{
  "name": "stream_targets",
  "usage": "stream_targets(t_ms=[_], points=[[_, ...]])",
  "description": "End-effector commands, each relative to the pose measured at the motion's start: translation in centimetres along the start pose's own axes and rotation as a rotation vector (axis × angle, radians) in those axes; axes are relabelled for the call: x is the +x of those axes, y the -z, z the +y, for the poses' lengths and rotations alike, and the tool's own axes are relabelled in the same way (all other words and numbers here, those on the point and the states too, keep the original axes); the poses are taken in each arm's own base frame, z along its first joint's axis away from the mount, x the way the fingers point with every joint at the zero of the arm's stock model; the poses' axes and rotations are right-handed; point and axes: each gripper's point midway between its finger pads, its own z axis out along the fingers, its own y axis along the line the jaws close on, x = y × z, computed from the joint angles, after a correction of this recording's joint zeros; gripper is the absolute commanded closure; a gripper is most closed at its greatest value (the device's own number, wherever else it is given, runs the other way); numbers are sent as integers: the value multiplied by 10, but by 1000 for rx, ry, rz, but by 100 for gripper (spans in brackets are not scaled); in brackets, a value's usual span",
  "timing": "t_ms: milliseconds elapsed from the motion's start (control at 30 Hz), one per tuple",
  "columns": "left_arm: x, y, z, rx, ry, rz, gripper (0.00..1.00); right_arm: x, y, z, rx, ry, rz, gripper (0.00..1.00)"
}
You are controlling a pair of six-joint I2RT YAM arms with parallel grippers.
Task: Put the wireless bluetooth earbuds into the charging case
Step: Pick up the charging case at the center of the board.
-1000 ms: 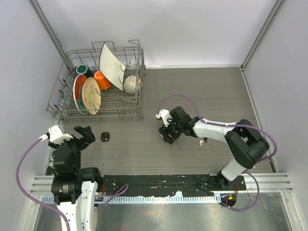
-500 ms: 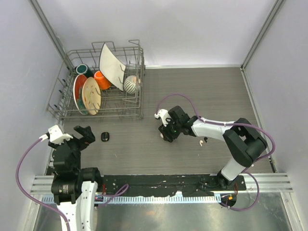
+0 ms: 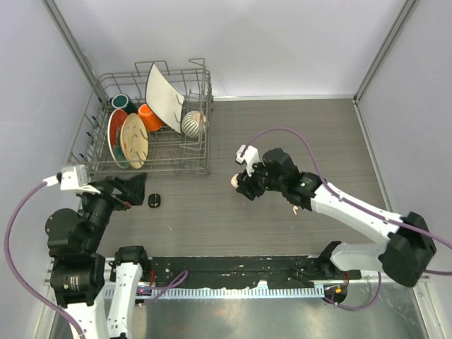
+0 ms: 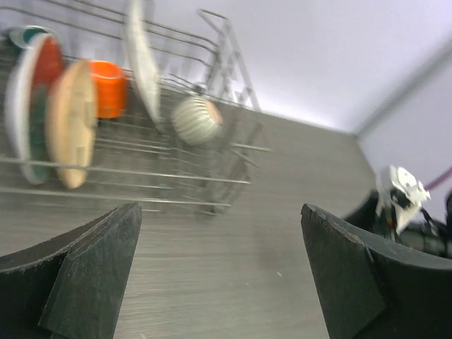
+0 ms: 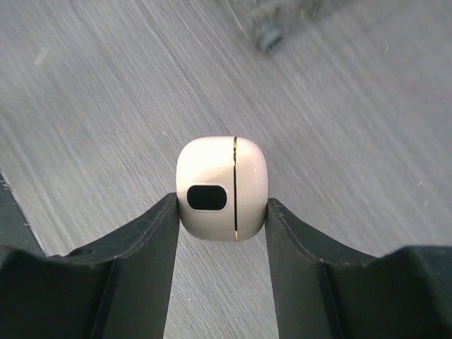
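While holding the cream case [image 5: 221, 188] pinched by its sides in the right gripper [image 5: 221, 206], apparently clear of the table [image 3: 318, 141], treat the pick-up as done and the loading as not yet begun. Note the thin seam on the case: lid shut, nothing seated inside as far as visible. Locate one white earbud [image 3: 295, 209] on the table just beside the right forearm; expect the others elsewhere, not discernible here. Note the left gripper [image 4: 219, 212]: spread wide, empty, near a black item [image 3: 155, 200].

Next, as a judgement: set down or steady the case, open the lid, then fetch the earbud. Allow for a fine, centred pinch on so small a part.

Against the frame of one second ago, note narrower right jaws, a raised case, a right arm stretched out with its elbow swung toward the near right corner, and a left arm lifted and turned toward the rack [image 3: 152, 120].
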Motion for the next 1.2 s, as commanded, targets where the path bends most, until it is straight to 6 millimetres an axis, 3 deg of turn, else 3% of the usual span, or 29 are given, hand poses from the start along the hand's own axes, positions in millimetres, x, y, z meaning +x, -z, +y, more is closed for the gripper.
stream_targets(t_ms=[0, 133, 200, 333, 600, 700, 733, 800, 867, 900, 933, 1000, 1100, 1167], points=[[31, 6, -63, 361, 56, 262, 0, -49, 42, 18, 10, 158, -126, 99], [33, 1, -85, 529, 98, 276, 0, -68, 69, 27, 37, 243, -209, 99], [44, -2, -93, 594, 177, 340, 0, -76, 78, 30, 45, 276, -243, 99], [49, -13, -94, 631, 203, 365, 0, -89, 93, 34, 53, 295, -302, 99], [52, -22, -99, 651, 279, 429, 0, -102, 94, 42, 46, 313, -357, 99], [59, -30, -98, 631, 295, 452, 0, -106, 92, 47, 24, 321, -364, 99], [64, -26, -107, 662, 288, 477, 0, -107, 91, 48, 20, 322, -366, 99], [71, -38, -107, 620, 283, 483, 1, -110, 92, 51, 6, 322, -376, 99], [86, -36, -123, 664, 241, 535, 2, -113, 93, 53, 2, 323, -390, 99], [94, -49, -123, 615, 224, 544, 2, -113, 92, 53, 0, 323, -392, 99], [105, -43, -137, 658, 196, 583, 2, -114, 93, 54, -2, 327, -399, 99], [109, -55, -144, 634, 158, 573, 2, -116, 94, 53, 2, 332, -411, 99], [106, -58, -168, 714, 176, 549, 2, -116, 92, 55, -9, 334, -411, 99], [114, -63, -177, 723, 186, 577, 2, -119, 93, 56, -12, 336, -417, 99]])
